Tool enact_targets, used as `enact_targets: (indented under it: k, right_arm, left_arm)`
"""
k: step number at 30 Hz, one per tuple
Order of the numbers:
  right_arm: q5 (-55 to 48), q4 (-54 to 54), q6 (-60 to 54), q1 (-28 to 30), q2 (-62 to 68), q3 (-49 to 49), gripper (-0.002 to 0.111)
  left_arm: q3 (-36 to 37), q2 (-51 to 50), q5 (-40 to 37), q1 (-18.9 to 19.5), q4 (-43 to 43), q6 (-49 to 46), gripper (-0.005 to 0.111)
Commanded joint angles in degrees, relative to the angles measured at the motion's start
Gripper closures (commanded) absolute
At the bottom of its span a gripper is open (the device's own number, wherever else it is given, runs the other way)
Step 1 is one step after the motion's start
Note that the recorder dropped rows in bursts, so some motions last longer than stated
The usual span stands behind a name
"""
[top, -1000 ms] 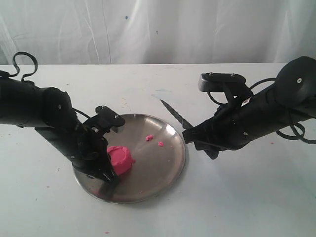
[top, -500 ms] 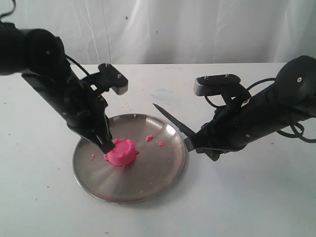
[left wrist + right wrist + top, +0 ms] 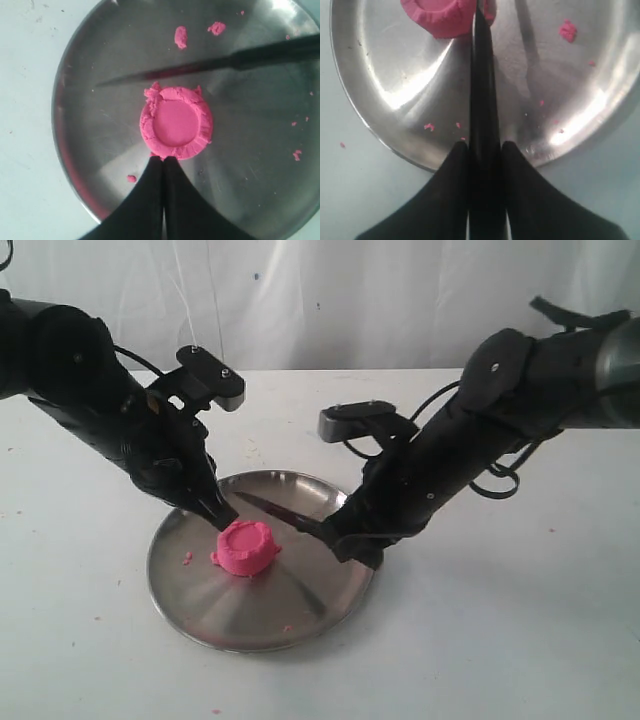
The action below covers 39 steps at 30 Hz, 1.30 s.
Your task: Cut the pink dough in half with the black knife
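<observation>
You have a white table [image 3: 520, 640] with a steel plate [image 3: 300, 625] on it, and both arms reach in over that plate. Your right gripper [image 3: 345, 538] is clamped on the handle of the knife [image 3: 275, 510]. The right wrist view shows a finger on either side of the handle and the blade running straight out toward the dough [image 3: 245, 548]. Your left gripper [image 3: 222, 520] has its fingers pressed together with nothing between them, and the tips hover well above the dough, not touching it. The dough lies on the plate as one whole round puck with a dished top, left of the plate's middle in the exterior view. A few pink crumbs [image 3: 181, 36] are scattered on the plate.

You are at the lining-up step: the knife is in hand over the plate, but the cut is not begun. In the left wrist view the blade runs just beside the puck's edge, not across its middle, and I cannot tell whether it touches. Next, bring the blade sideways until it crosses the puck's centre, then press straight down to the plate. Keep your left fingertips out of the blade's line, as they are near the knife tip. Soft dough may cling and drag, so push squarely.
</observation>
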<state>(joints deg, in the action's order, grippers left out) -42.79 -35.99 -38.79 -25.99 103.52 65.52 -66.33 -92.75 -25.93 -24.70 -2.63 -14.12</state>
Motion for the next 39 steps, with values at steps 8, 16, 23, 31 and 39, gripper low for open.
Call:
enact_targets:
  k: [8,16,23,31,39]
  right_arm:
    - [2.09,-2.14,-6.01,-3.05,3.99,3.15,0.108]
    - [-0.36,-2.14,-6.01,-3.08,3.76,3.15,0.108]
    - [1.23,-1.63,-6.01,-3.08,1.09,3.04,0.108]
    - [3.7,-1.1,-6.01,-3.08,-3.14,-2.59,0.108]
    - [7.17,-0.16,-11.03,-3.08,-4.54,-7.56,0.108]
  left_arm:
    - [0.57,-1.11,2.81,0.06,2.63,0.5,0.107]
    - [0.69,-4.32,2.35,1.41,4.87,3.59,0.107]
    - [0.58,-4.32,2.35,1.51,4.87,4.18,0.107]
    - [0.58,-4.32,2.21,1.51,4.87,4.18,0.107]
    - [0.58,-4.32,2.34,1.51,4.87,4.18,0.107]
